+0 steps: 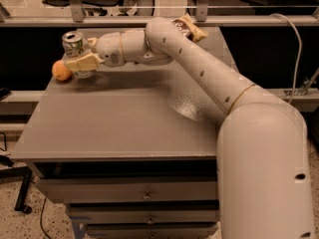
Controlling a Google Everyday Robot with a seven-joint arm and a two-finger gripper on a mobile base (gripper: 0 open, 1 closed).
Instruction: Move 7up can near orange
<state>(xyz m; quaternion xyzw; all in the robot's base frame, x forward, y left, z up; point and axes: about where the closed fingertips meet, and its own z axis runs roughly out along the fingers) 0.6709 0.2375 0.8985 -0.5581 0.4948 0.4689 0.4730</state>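
gripper (80, 62): jaws clenched on silver-topped green-white 7up can (74, 43)
round dull orange (61, 71): just beside, can's 8 o'clock
left: probably only release onto grey bench (124, 128)

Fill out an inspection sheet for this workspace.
Surface: grey table, with a pale sheen patch near its middle.
Job's things: 7up can at the far left, close beside the orange; whether it rests on the table cannot be told.
Clutter: chip bag at the far edge, partly behind the arm.
Grippers: gripper closed around the 7up can.
Cables: white cable at right, off the table.
Surroundings: drawers below the table.
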